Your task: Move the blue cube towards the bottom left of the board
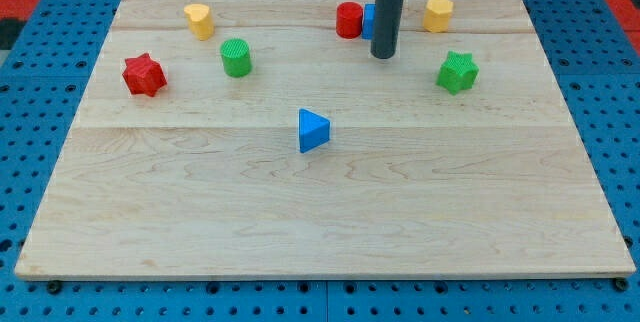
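The blue cube (368, 20) sits near the view's top, right of centre, mostly hidden behind my rod, with only its left edge showing. It touches a red cylinder (348, 20) on its left. My tip (383, 56) rests on the board just below and slightly right of the blue cube. The wooden board (320, 212) fills most of the view.
A blue triangular block (312, 130) lies near the centre. A yellow block (437, 13) and a green star (457, 72) are at the right. A yellow block (199, 20), a green cylinder (236, 58) and a red star (144, 74) are at the left.
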